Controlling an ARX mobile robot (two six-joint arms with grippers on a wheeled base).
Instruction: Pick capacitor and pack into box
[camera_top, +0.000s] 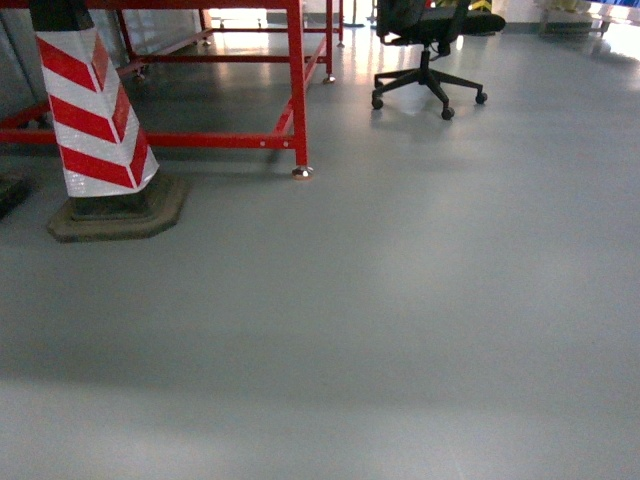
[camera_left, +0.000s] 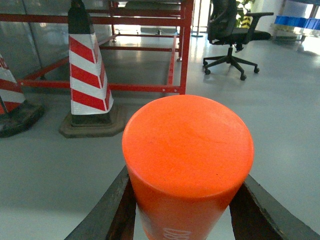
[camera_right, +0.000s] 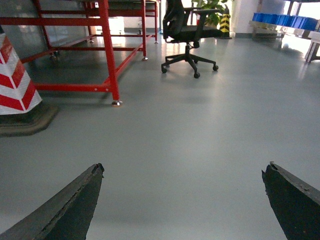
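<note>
While my left end effector (camera_left: 187, 210) grips the orange capacitor (camera_left: 187, 160), its two dark fingers (camera_left: 107, 210) pressed against either side of the cylinder, the picking step appears complete. My right end effector (camera_right: 182, 200) is spread wide apart and carries nothing; only grey floor (camera_right: 190, 150) shows between its fingers. The box is not visible in any view, so packing remains to be done and, in my judgement, the robot must first reach wherever the box stands. Head view: bare floor, a red-and-white striped cone (camera_top: 95, 110) on its dark base, a red metal frame (camera_top: 296, 90) and a black office chair (camera_top: 430, 40) beyond. Blue bins (camera_right: 285, 20) line the far right wall in the right wrist view.
</note>
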